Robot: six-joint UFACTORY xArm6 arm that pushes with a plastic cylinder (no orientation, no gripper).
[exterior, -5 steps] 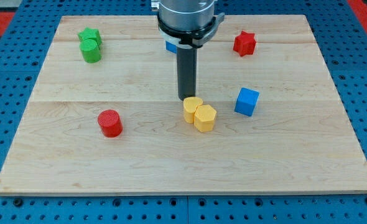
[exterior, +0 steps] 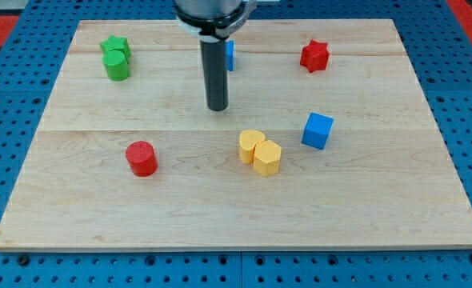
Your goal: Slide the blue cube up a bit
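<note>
The blue cube [exterior: 318, 130] sits on the wooden board [exterior: 380, 184] at the view's right of centre. My tip [exterior: 218, 107] rests on the board well to the view's left of the cube and a little above it, touching no block. Two yellow blocks [exterior: 260, 151] lie together below and to the view's right of my tip. A second blue block [exterior: 230, 54] shows partly behind the rod near the view's top.
A red star [exterior: 314, 56] lies at the view's top right. A red cylinder [exterior: 142, 158] lies at the lower left. Two green blocks [exterior: 116, 58] sit together at the top left. Blue pegboard surrounds the board.
My tip has moved up and to the view's left, away from the yellow blocks. The yellow blocks have shifted slightly down and to the right. The blue cube has not moved.
</note>
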